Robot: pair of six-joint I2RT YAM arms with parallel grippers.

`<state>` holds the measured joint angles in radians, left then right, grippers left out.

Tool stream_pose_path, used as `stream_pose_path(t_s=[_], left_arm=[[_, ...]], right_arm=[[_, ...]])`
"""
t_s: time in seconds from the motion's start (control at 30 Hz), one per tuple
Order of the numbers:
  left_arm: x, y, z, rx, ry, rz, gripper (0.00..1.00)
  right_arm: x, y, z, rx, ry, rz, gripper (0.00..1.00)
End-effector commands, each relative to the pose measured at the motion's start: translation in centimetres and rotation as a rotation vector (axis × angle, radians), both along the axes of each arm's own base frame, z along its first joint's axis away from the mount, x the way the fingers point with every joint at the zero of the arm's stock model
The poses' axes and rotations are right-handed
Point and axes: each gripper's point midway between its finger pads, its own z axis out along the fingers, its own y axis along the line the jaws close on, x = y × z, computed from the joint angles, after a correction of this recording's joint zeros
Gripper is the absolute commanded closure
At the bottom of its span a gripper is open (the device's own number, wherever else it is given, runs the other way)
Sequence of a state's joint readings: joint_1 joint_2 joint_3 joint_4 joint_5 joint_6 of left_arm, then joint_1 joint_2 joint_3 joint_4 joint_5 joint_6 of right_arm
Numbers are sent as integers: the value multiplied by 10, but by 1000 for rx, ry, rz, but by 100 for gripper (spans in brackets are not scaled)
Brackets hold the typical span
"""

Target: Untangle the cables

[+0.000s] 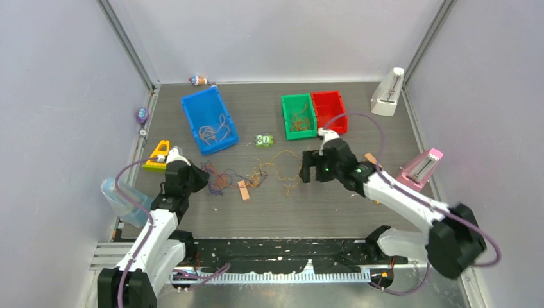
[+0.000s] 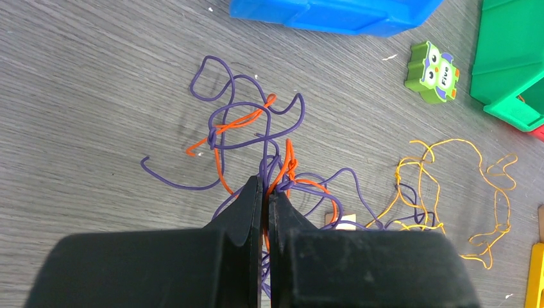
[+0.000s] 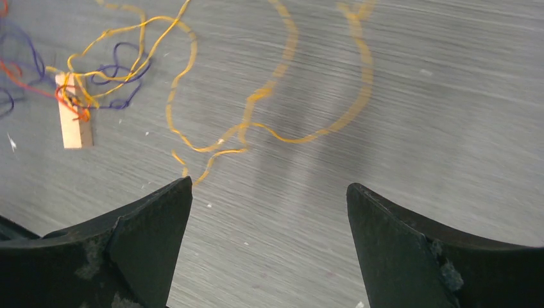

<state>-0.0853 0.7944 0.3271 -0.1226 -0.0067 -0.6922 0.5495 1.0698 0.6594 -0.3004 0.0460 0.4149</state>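
Separation in hand. Left gripper [image 2: 264, 187] clenched on purple-orange strands of the cables [image 2: 247, 119], lying mid-bench, left of centre. Right gripper [image 3: 269, 189] released above the yellow strand [image 3: 247, 126]; next it should pinch that and draw right.

Purple and orange cables [image 2: 212, 136] vanish behind the left gripper [image 2: 265, 187], which also covers most of a block [image 2: 340, 222]. The yellow cable [image 3: 367, 64] blurs toward the right wrist view's top edge.
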Motion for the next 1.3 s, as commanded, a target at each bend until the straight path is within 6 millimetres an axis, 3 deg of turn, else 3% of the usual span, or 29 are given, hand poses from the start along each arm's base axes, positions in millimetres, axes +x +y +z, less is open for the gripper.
stream_pose_path(t_s=[0.0, 0.03, 0.07, 0.17, 0.3, 0.47, 0.5, 0.57, 0.6, 0.63, 0.73, 0.77, 0.8, 0.83, 0.87, 0.9, 0.93, 1.07, 1.13, 1.27], left_arm=[[14, -2, 28, 18, -96, -22, 100], [14, -2, 29, 19, -99, -23, 100], [13, -1, 29, 20, -97, -22, 100], [12, 0, 33, 29, -106, -19, 100], [11, 2, 34, 39, -111, -15, 100], [12, 2, 34, 39, -110, -16, 100], [12, 3, 34, 41, -109, -13, 100], [13, 6, 36, 50, -108, 4, 100], [13, 8, 36, 56, -106, 16, 100], [12, 11, 36, 62, -104, 33, 100], [10, 23, 39, 86, -103, 99, 100], [8, 28, 39, 95, -103, 121, 100], [6, 34, 40, 107, -103, 152, 100], [4, 38, 39, 116, -99, 178, 100], [3, 42, 40, 120, -101, 199, 100], [1, 44, 39, 122, -100, 213, 100], [0, 46, 40, 124, -103, 226, 100], [-4, 54, 39, 129, -100, 268, 100], [-5, 57, 39, 130, -99, 288, 100], [-7, 61, 38, 123, -91, 315, 100]], right_arm=[[16, 61, 0, -72, 4, 250, 5], [22, 69, 4, -87, -3, 263, 5], [25, 66, -13, -164, 24, 253, 5], [35, 71, -26, -213, 40, 250, 5], [38, 85, -47, -205, 73, 309, 5], [39, 84, -74, -260, 142, 308, 2], [39, 83, -78, -270, 150, 306, 8], [39, 76, -79, -291, 151, 282, 42], [39, 73, -78, -298, 146, 270, 72], [42, 62, -75, -315, 132, 224, 89], [44, 27, -70, -320, 129, 92, 94], [53, 6, -57, -282, 111, -3, 94], [57, -24, -60, -267, 128, -95, 95], [62, -38, -43, -209, 90, -170, 95], [62, -70, -34, -160, 71, -285, 95], [65, -86, -28, -134, 46, -346, 95], [62, -119, -17, -105, 7, -466, 95], [43, -208, 21, -93, -133, -814, 95], [29, -236, 37, -84, -181, -939, 95], [11, -261, 55, -50, -241, -1094, 95]])
